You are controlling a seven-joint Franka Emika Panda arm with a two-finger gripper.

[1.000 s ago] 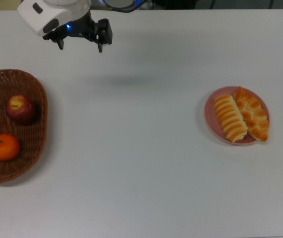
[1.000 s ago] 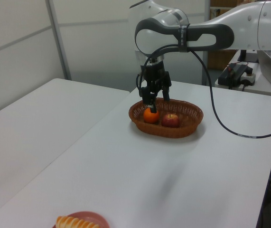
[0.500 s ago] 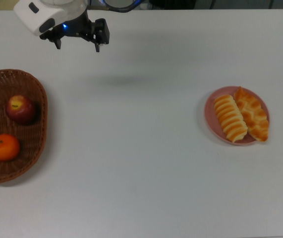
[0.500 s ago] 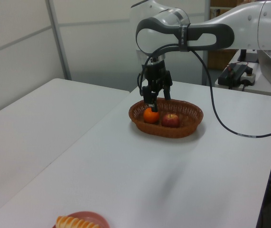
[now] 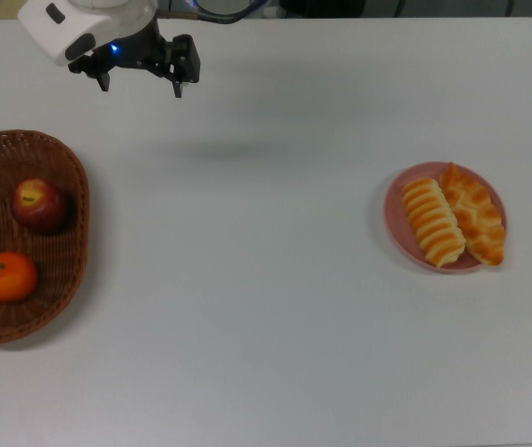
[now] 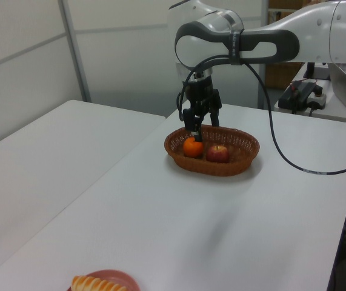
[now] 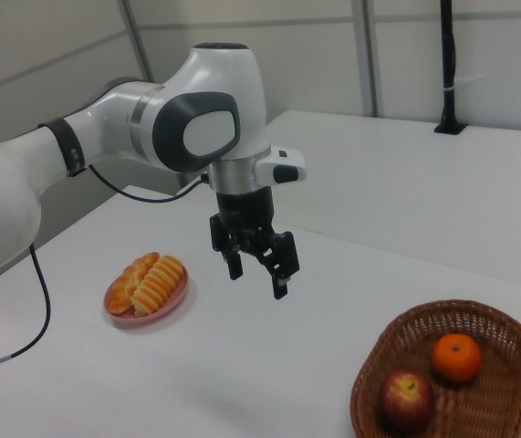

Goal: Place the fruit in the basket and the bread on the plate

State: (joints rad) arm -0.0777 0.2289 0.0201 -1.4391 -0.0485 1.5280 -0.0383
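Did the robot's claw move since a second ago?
Barely. In the top view the gripper has shifted only a touch to the left, while the basket stayed put.

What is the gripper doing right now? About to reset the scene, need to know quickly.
Gripper: open, holding nothing, raised above the white table.

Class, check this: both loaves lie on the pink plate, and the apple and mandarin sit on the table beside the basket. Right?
Not quite. The apple and mandarin sit inside the basket, as the top view shows. Both loaves do lie on the pink plate.
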